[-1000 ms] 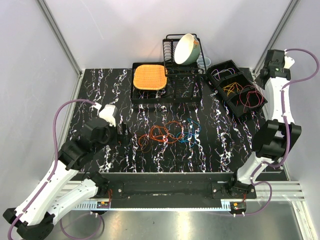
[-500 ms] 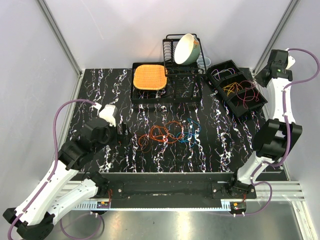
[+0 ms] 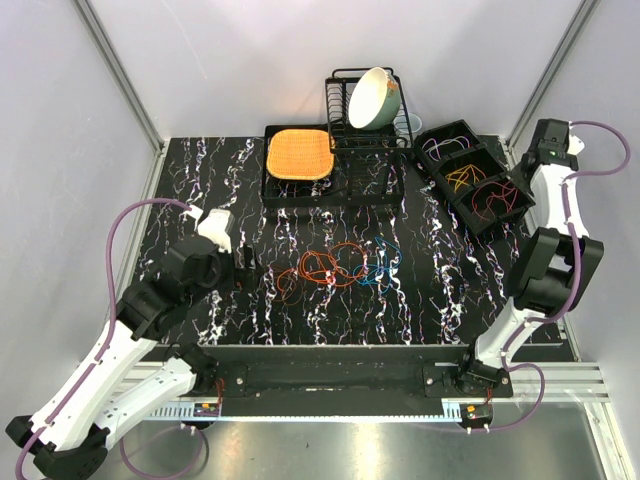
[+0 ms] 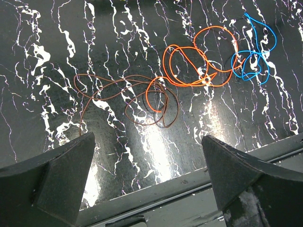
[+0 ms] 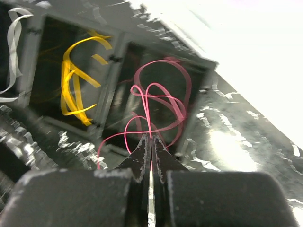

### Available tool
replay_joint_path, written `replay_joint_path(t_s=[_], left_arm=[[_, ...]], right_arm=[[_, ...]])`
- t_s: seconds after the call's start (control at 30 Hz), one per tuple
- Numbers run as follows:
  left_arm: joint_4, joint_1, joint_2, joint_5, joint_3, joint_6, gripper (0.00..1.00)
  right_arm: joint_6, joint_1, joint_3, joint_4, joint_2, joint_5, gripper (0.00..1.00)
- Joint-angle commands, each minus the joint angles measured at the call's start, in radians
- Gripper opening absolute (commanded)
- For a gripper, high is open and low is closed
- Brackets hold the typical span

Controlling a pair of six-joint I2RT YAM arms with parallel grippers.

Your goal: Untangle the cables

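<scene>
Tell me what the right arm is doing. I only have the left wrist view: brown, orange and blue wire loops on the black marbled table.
Observer: The right hand is shut, apparently pinching a thin pink wire loop at the end compartment of a black plastic three-compartment tray.
Operator: Name what sits in the next compartment.
Observer: A yellow-orange wire loop lies there.
Operator: Report what stands behind my tangle.
Observer: A black wire dish rack at the far edge of the table, holding a tilted cream bowl.
</scene>
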Motion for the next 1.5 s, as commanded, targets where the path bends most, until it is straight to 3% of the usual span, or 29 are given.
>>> replay_joint_path(t_s=[0.0,0.43,1.0,1.07,1.37,1.47], left_arm=[[0.052,-0.005,-0.007,-0.022,-0.007,0.011,0.99],[0.052,-0.005,0.002,-0.026,-0.008,0.011,0.99],[0.052,-0.003,0.019,-0.026,-0.008,0.009,0.99],[0.052,-0.005,0.021,-0.027,-0.008,0.009,0.99],[0.052,-0.005,0.019,-0.027,-0.008,0.009,0.99],[0.052,-0.003,0.016,-0.027,-0.008,0.009,0.99]], right_arm=[[0.011,-0.016,-0.017,0.062,-0.001,0.110,0.00],[0.017,-0.018,-0.025,0.082,0.115,0.073,0.00],[-0.010,-0.018,0.112,0.031,0.249,0.030,0.00],[-0.012,-0.016,0.155,-0.006,0.255,0.039,0.06],[-0.020,-0.016,0.170,-0.067,0.167,0.102,0.57],[-0.014,-0.016,0.154,-0.075,0.131,0.085,0.65]])
